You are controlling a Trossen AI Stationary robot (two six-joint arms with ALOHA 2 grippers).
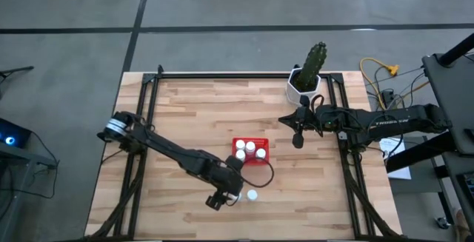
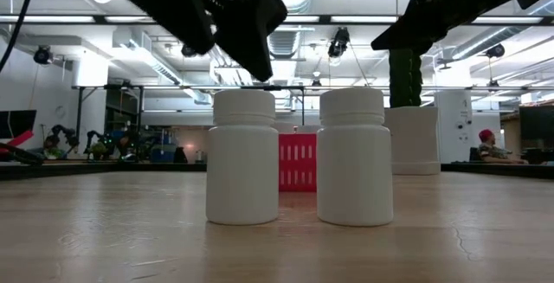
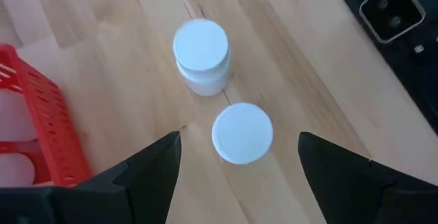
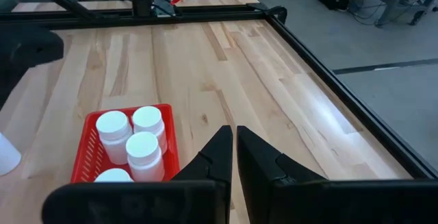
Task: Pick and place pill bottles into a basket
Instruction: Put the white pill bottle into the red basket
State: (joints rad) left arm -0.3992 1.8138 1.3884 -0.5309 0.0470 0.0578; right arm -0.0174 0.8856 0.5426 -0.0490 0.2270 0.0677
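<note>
Two small white pill bottles stand upright on the wood table near its front edge. In the left wrist view one (image 3: 241,132) lies between my fingers and the other (image 3: 200,56) just beyond it. They also show in the low view (image 2: 243,157) (image 2: 353,157). My left gripper (image 3: 239,138) is open and hovers above them (image 1: 226,196), touching neither. The red basket (image 1: 252,160) holds several white bottles (image 4: 142,146). My right gripper (image 4: 235,148) is shut and empty, to the right of the basket (image 1: 298,140).
A white pot with a green cactus (image 1: 307,79) stands at the table's far edge, right of the middle. Black frame rails (image 1: 148,94) run along the table's left, right and far sides. Bare wood (image 1: 192,116) lies to the left of the basket.
</note>
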